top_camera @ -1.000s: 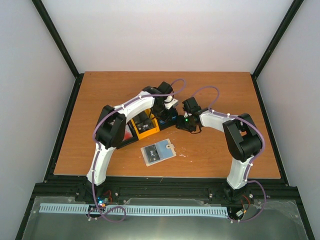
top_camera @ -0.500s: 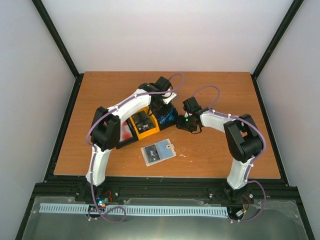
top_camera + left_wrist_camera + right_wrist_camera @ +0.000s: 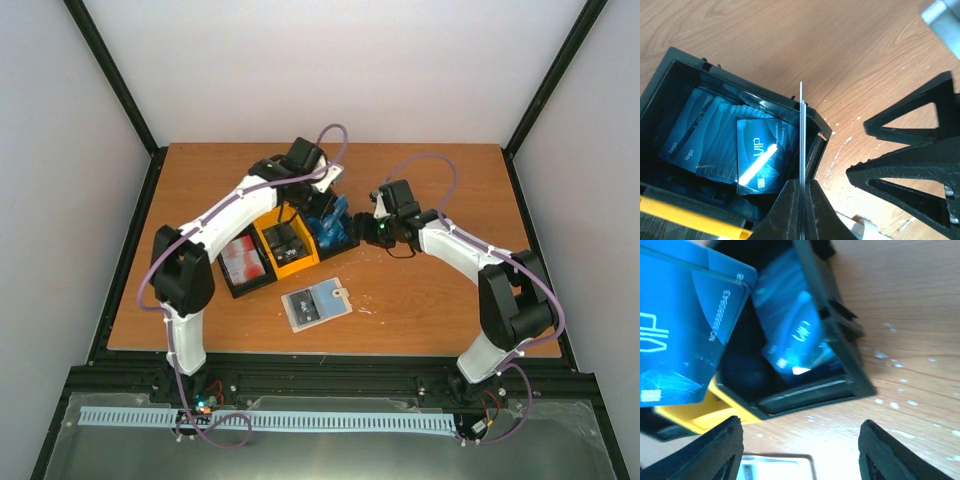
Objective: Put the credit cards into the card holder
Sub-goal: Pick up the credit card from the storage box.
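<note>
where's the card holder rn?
Top view: the card holder lies open on the table, just near-side of the black-and-yellow tray, between the two arms.

- Top external: high over the near edge, looking down on the whole brown wooden table (image 3: 430, 300).
- Left wrist: close above the black-and-yellow plastic tray (image 3: 660, 85), facing down.
- Right wrist: also close, sharing that tray's compartment of blue plastic credit cards (image 3: 790, 335).

"What did you see from above?"
"My left gripper (image 3: 322, 200) hung over the right end of the tray (image 3: 297, 268). Blue cards (image 3: 332, 230) stuck up there, tilted."
"And your right gripper (image 3: 368, 228)?"
"Just beside that same end, over the table (image 3: 450, 180). The card holder (image 3: 316, 304) lay open near the tray, on my side, apart from both."
</note>
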### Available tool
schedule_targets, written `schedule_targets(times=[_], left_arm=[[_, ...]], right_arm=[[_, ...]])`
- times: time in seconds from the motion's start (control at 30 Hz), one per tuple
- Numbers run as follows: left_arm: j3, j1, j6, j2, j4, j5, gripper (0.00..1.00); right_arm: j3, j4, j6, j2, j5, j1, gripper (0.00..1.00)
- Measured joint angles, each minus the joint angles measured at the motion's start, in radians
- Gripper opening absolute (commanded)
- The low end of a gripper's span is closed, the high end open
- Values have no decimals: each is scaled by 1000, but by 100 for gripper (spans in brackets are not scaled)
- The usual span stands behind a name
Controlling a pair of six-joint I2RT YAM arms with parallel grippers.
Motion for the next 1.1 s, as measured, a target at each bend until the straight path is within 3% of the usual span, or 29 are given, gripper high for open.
schedule_targets(times=[0.23, 0.5, 0.63, 0.83, 1.1], left_arm=[[-182, 155, -113, -161, 150, 219, 1], [-357, 314, -269, -290, 323, 543, 1], [-418, 337, -242, -344, 371, 686, 1], [-477, 336, -188, -391, 446, 848, 1], [-476, 337, -151, -389, 485, 912, 1]], right_arm=[[0, 183, 105, -7, -181, -18, 77], [100, 358, 248, 33, -349, -32, 77], [169, 408, 289, 34, -422, -72, 75], [264, 420, 284, 64, -546, -101, 61], [269, 393, 260, 95, -650, -94, 65]])
